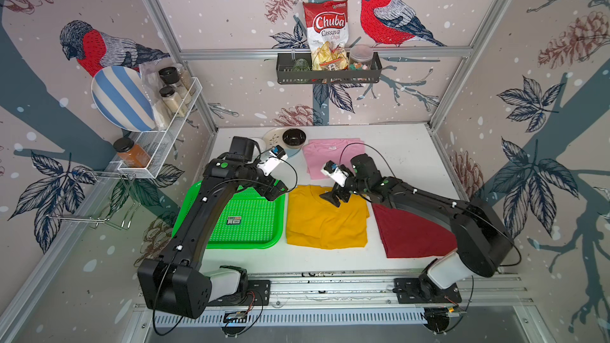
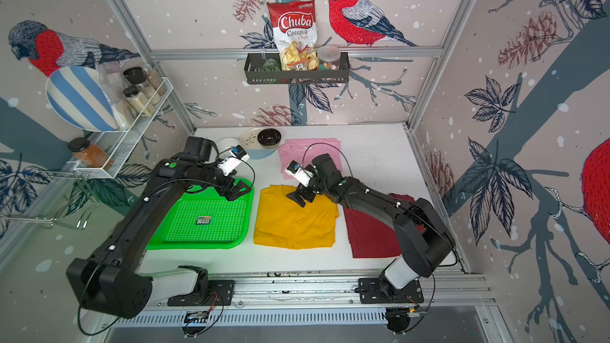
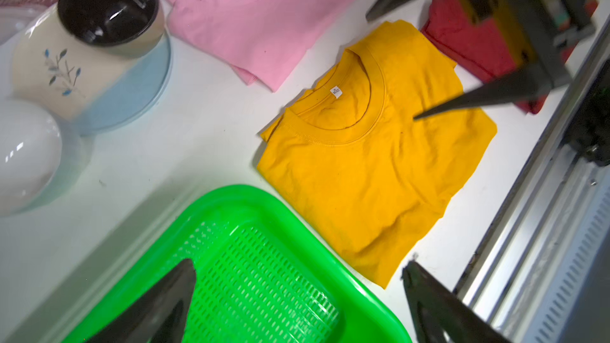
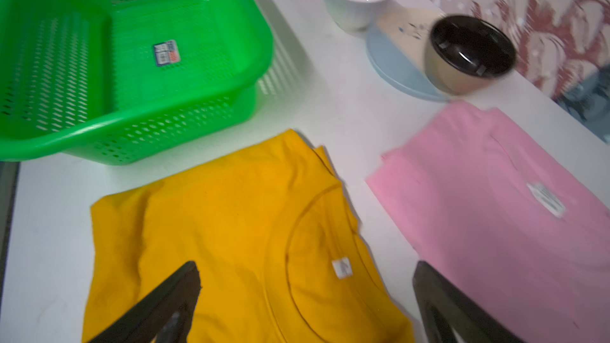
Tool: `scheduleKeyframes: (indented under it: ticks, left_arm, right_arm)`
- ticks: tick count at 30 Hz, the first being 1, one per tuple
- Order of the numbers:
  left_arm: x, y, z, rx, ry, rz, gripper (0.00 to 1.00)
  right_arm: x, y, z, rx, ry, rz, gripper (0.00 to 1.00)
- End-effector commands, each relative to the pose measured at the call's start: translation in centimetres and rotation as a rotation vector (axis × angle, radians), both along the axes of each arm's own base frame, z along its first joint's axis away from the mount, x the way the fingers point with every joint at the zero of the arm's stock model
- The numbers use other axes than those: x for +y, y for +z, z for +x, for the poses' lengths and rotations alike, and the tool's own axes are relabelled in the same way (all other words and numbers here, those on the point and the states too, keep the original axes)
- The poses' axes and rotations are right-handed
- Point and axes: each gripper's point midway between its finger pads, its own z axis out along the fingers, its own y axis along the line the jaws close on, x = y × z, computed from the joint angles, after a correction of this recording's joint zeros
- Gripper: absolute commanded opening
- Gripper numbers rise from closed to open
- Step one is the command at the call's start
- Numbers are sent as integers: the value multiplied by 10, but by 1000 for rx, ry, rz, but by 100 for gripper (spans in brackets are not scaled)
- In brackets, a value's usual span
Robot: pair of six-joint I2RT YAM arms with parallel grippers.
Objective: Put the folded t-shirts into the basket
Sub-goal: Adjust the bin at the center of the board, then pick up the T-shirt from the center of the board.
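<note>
The right gripper [image 1: 332, 198] hangs wide open and empty over the collar end of the yellow shirt [image 1: 325, 226]. The left gripper [image 1: 280, 189], also open and empty, hangs over the green basket [image 1: 246, 245], at its corner nearest that shirt. The yellow shirt lies just beside the basket, with the red shirt [image 1: 409, 232] beyond it and the pink shirt [image 1: 317, 156] behind, all three on the table [image 1: 396, 146].

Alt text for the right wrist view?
Right gripper, jaws open, over the collar of a folded mustard-yellow t-shirt on the white table. A bright green perforated plastic basket, holding no shirts, stands beside it; a folded light pink t-shirt lies opposite.
</note>
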Motion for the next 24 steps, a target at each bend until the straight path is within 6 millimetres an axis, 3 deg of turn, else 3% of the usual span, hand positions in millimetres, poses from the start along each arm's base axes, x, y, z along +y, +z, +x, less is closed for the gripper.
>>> scheduleKeyframes:
  ticks: [1, 4, 7, 10, 16, 20, 24]
  left_arm:
    - [-12, -1, 26, -85, -68, 85, 97]
    - [-31, -6, 38, -50, -140, 52, 96]
    - [-44, -19, 43, -33, -244, 47, 96]
    - [-54, -36, 38, -32, -416, 65, 96]
    - [-63, -51, 49, -34, -463, 109, 95]
    - [-70, -54, 50, -42, -497, 110, 95]
    - [-79, -61, 51, -40, -544, 139, 95]
  right_arm:
    - [-61, -24, 13, 308, -275, -53, 91]
    - [-97, -34, 30, 474, -475, -18, 88]
    - [-110, -45, 27, 610, -530, 28, 87]
    - [-115, -65, 19, 700, -530, -17, 87]
    - [-109, -96, 20, 859, -524, -95, 82]
    - [-120, -119, 26, 894, -598, -174, 81]
    - [-109, -131, 17, 972, -549, -166, 65]
